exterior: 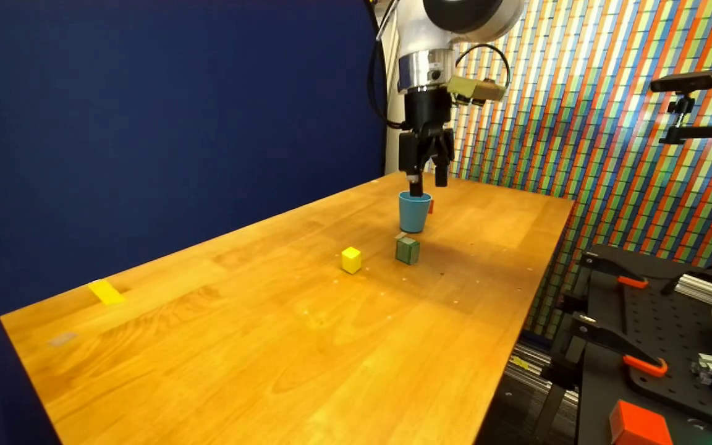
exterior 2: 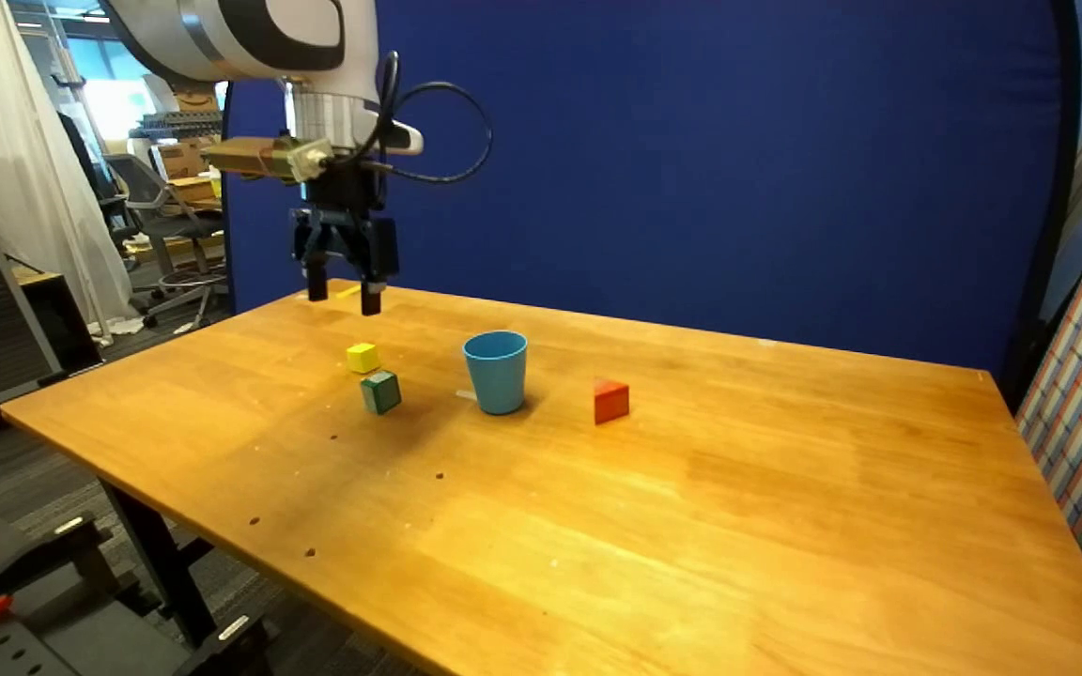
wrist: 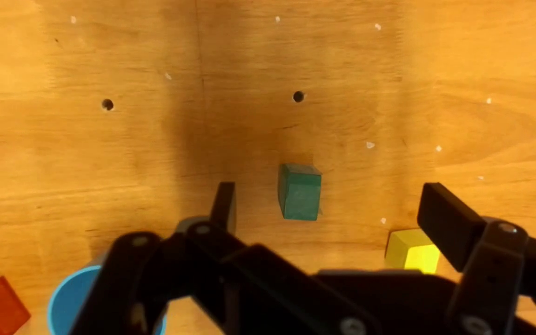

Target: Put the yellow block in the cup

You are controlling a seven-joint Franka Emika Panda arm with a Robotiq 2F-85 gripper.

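The yellow block (exterior: 351, 260) is a small bright cube on the table; it also shows in an exterior view (exterior 2: 363, 358). In the wrist view the yellow block (wrist: 410, 251) is partly hidden by one finger and the gripper body. The blue cup (exterior 2: 496, 374) stands upright on the table, also in an exterior view (exterior: 413, 213). In the wrist view the cup (wrist: 70, 298) is at the lower left, partly covered by the gripper. My gripper (exterior 2: 344, 297) is open, with nothing between its fingers, and hangs above the table; it also shows in an exterior view (exterior: 428, 185) and the wrist view (wrist: 328, 200).
A green cube (exterior 2: 380, 391) sits close to the yellow block, between the fingers in the wrist view (wrist: 303, 195) but well below them. A red block (exterior 2: 611, 401) lies beyond the cup. A flat yellow piece (exterior: 106, 292) lies near the table's edge.
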